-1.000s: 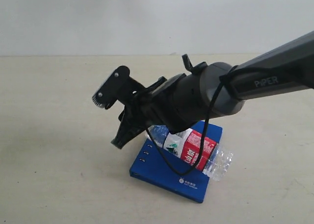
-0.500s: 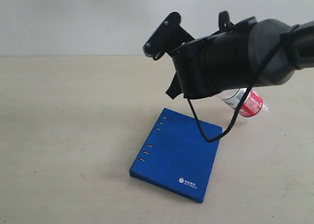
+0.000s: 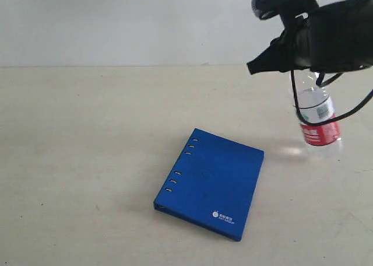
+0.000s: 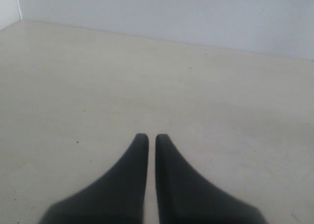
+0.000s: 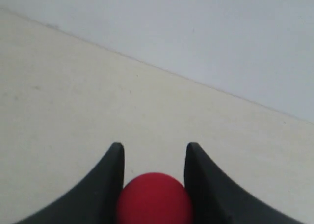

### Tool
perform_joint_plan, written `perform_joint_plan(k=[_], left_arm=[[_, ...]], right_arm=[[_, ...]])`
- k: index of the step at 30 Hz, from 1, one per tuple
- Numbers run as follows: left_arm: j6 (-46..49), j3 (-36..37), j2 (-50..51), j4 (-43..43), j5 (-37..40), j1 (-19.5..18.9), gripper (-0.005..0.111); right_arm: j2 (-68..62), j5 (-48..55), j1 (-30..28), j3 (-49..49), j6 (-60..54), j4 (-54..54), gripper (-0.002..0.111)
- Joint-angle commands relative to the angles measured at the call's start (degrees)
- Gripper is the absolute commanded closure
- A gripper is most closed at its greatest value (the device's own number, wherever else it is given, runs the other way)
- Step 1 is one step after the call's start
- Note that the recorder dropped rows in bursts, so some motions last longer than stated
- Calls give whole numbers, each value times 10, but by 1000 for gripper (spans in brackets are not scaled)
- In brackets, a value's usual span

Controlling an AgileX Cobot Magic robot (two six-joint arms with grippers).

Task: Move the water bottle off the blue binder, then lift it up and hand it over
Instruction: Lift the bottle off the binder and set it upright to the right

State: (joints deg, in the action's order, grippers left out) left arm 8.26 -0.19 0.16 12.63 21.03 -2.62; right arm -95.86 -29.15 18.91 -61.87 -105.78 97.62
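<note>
We see the right gripper (image 5: 154, 150) half open, its jaws clamped on the water bottle (image 3: 317, 119) at the red cap (image 5: 154, 198). The bottle hangs upright, off the blue binder (image 3: 213, 184) and apart to its right. Only the left wrist view shows the left gripper (image 4: 151, 138) (closed, empty) above the bare table (image 4: 73, 86).

right arm (image 3: 344, 35): matte black, rounded housing | cable (image 3: 293, 94): thin black loop | fingers (image 5: 105, 184): black, tapered
</note>
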Motion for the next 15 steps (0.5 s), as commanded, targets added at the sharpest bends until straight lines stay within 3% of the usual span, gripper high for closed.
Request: perform_joint_plan(k=[1,7,15], left_arm=[[3,2,-2,0,-4,4,101],[3,2,-2,0,-4,4,101],[3,2,-2,0,-4,4,101]], right_arm=[[58,38,-21,2,34,-50,108],[72,113,-77,31,38,-57,108],[72,182,-197,84,74,-82,108]])
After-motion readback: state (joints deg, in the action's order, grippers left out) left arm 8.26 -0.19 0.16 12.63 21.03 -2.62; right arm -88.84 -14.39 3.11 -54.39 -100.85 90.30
